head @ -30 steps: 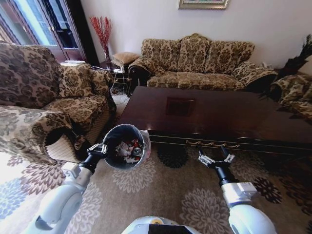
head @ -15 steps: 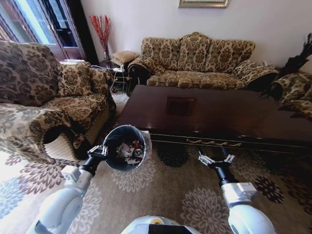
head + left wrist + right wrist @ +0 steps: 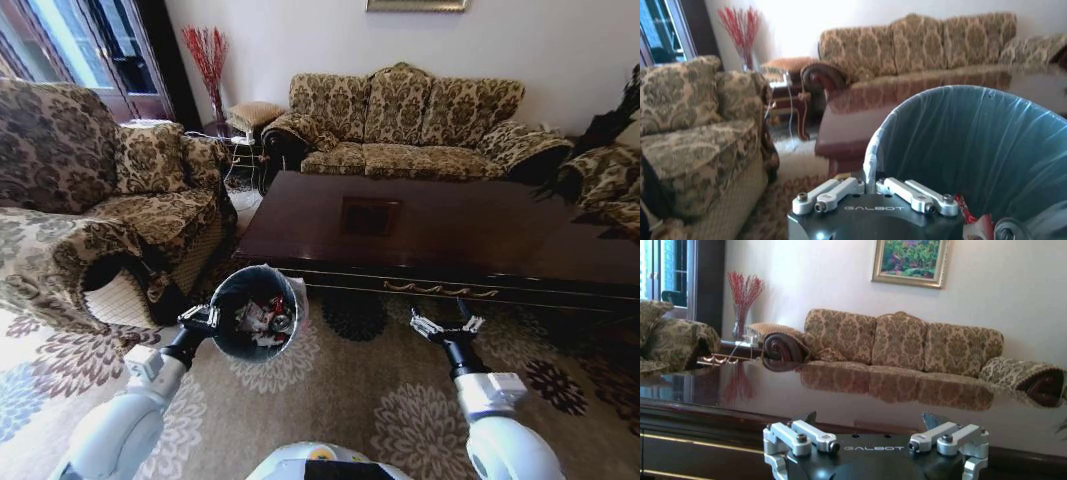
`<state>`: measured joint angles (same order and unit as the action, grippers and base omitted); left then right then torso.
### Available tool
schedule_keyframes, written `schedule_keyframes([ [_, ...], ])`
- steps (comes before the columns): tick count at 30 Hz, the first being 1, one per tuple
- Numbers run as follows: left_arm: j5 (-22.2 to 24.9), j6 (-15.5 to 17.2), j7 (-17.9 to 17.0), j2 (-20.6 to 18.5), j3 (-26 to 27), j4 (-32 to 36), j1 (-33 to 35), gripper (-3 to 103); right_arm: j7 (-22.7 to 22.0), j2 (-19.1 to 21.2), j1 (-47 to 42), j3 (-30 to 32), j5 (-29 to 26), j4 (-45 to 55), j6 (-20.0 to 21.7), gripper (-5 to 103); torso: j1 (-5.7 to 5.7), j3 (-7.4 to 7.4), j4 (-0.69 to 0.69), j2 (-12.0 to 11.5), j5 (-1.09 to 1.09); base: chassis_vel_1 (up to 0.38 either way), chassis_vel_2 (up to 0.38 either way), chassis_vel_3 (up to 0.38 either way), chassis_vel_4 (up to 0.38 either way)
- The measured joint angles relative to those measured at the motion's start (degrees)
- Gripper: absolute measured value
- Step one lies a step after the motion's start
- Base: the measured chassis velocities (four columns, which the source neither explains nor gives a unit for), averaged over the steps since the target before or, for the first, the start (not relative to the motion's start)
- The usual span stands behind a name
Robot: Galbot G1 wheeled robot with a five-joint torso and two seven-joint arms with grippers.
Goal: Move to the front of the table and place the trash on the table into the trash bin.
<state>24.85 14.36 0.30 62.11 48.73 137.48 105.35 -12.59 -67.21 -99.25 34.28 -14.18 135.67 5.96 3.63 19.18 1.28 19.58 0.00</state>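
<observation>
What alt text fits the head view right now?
The left claw grips the rim of the trash bin, which holds the trash, above the carpet beside the dark table. The right claw hangs open before the table's front edge.

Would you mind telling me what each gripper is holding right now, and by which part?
The left gripper grips the trash bin by its lined rim. The right gripper, jaws open, holds nothing.
</observation>
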Motion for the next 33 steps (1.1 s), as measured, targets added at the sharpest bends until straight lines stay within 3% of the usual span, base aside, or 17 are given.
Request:
schedule_keyframes([
  [5, -1.41, 2.07, -0.30, 0.02, -2.57, -1.69, 0.11, 3, 0.30, -0.45, 0.82, -0.52, -0.16, -0.97, -0.35, 100, -0.38, -0.71, 0.00, -1.10, -0.02, 0.000, 0.000, 0.000, 0.000],
  [11, -2.42, 8.11, -1.20, -2.77, -7.22, -2.99, -1.71, 3, 0.53, -0.39, 1.09, -0.30, -0.34, -1.74, -0.86, 100, -0.93, -1.75, -0.01, -2.69, -0.01, 0.000, 0.000, 0.000, 0.000],
  [15, -2.50, 9.85, -1.53, -3.78, -9.12, -4.37, -2.84, 3, 1.08, -0.70, 1.01, 0.14, -0.43, -2.70, -1.84, 100, -1.25, -2.29, -0.01, -3.56, -0.01, 0.000, 0.000, 0.000, 0.000],
  [33, -0.05, 10.65, -0.26, -5.05, -11.06, -13.03, -8.56, 3, 2.02, -1.00, 0.70, 1.27, -0.32, -4.41, -3.10, 100, -2.44, -4.95, -0.01, -7.39, 0.00, 0.000, 0.000, 0.000, 0.000],
])
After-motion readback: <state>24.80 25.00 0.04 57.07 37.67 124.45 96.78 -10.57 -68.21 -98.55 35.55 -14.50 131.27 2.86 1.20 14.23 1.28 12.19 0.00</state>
